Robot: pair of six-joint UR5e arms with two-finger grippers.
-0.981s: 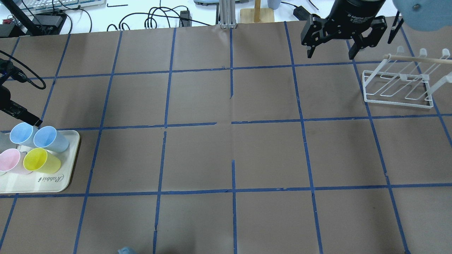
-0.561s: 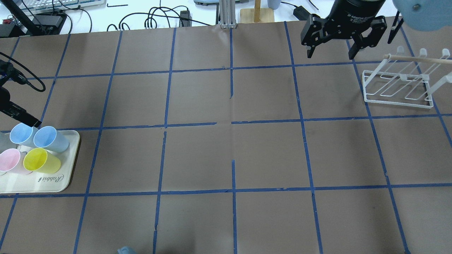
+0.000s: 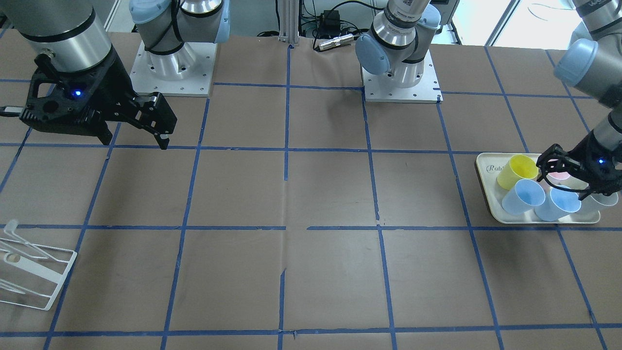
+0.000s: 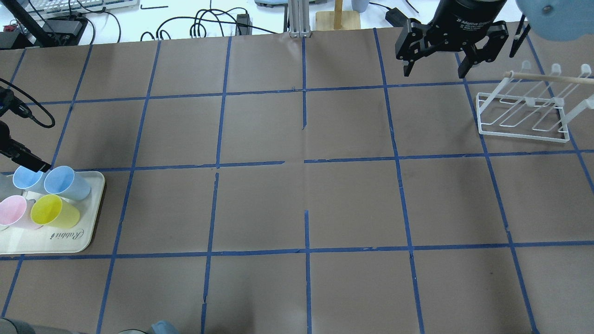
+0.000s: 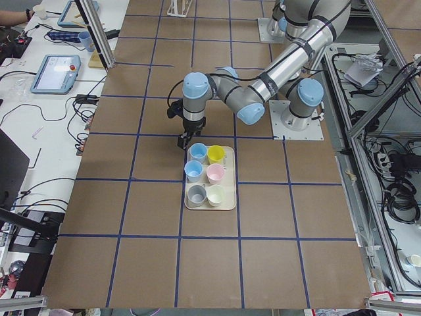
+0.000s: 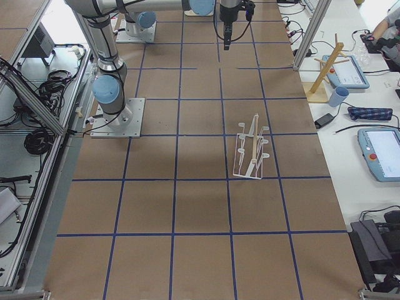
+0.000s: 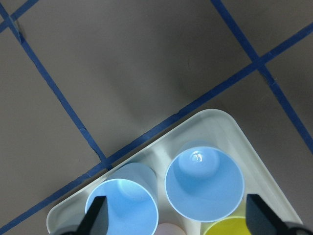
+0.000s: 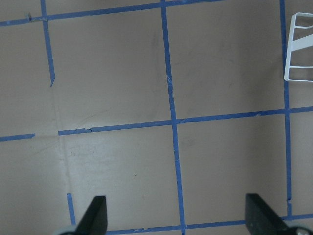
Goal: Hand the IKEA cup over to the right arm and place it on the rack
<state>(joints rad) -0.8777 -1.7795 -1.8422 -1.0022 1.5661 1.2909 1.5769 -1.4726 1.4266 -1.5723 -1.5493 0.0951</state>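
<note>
Six cups stand on one cream tray (image 5: 209,208) beneath the left claw (image 7: 177,218). Two are light blue: one light-blue cup (image 7: 204,183) sits below the gap between that claw's fingers, and the other light-blue cup (image 7: 122,208) sits under one fingertip. Past these two from the claw are one yellow cup (image 5: 215,154), one pink cup (image 5: 214,173), one grey cup (image 5: 196,193) and one whitish cup (image 5: 216,194). One white wire rack (image 4: 524,132) stands near the right claw (image 4: 435,74), apart from it. There are two claws, with two fingers each.
</note>
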